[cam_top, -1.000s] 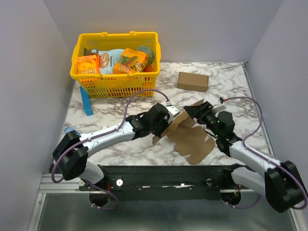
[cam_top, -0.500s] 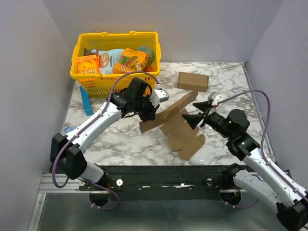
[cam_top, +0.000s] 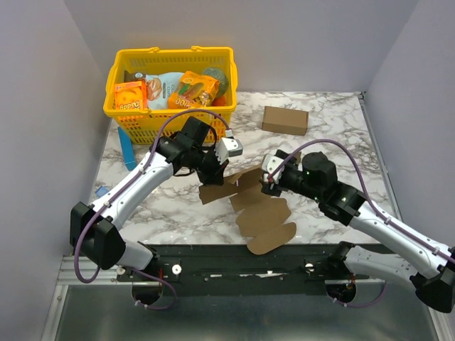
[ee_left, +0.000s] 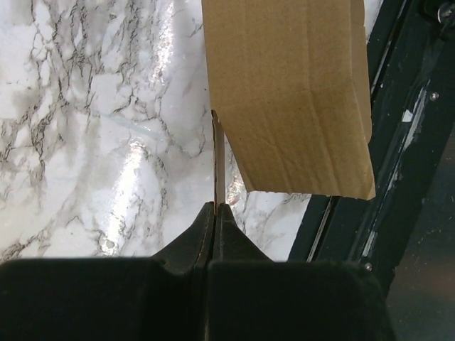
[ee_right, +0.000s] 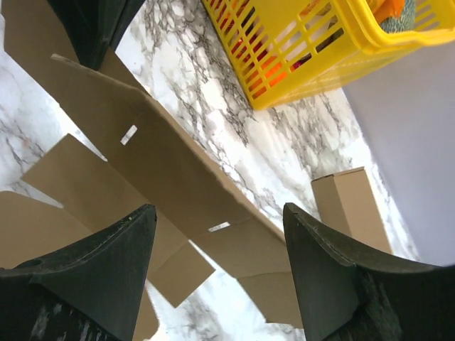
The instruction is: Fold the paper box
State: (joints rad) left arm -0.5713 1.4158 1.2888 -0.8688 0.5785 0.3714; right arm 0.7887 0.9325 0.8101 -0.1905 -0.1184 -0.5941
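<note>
My left pincer (ee_left: 215, 209) is closed, and a thin edge of the paper box (cam_top: 259, 209) is nipped between its fingertips. The paper box is an unfolded, many-flapped brown sheet. It lies in the middle of the marble surface (cam_top: 334, 142), between my two arms. The end I grip is raised off the surface. In my left wrist view one broad flap hangs out past my fingertips, with the marble below it and the dark rail at the surface's near edge off to one side. The rest of the sheet runs down toward that near edge and ends in a rounded flap close to it.

My right pincer (ee_right: 217, 213) stands wide open and grips nothing. From above it sits just at the sheet's right side. I cannot tell whether it touches the cardboard. In my right wrist view, a long creased panel with two small slots slants across beyond the gap between my two dark fingers.

A yellow basket (cam_top: 170, 124) stands at the far left of the surface, with orange snack boxes (cam_top: 129, 94) inside. A longer brown carton (cam_top: 284, 119) lies closed at the back, well apart from the sheet. A blue strip (cam_top: 128, 149) lies on the surface just in front of the basket's left corner.
</note>
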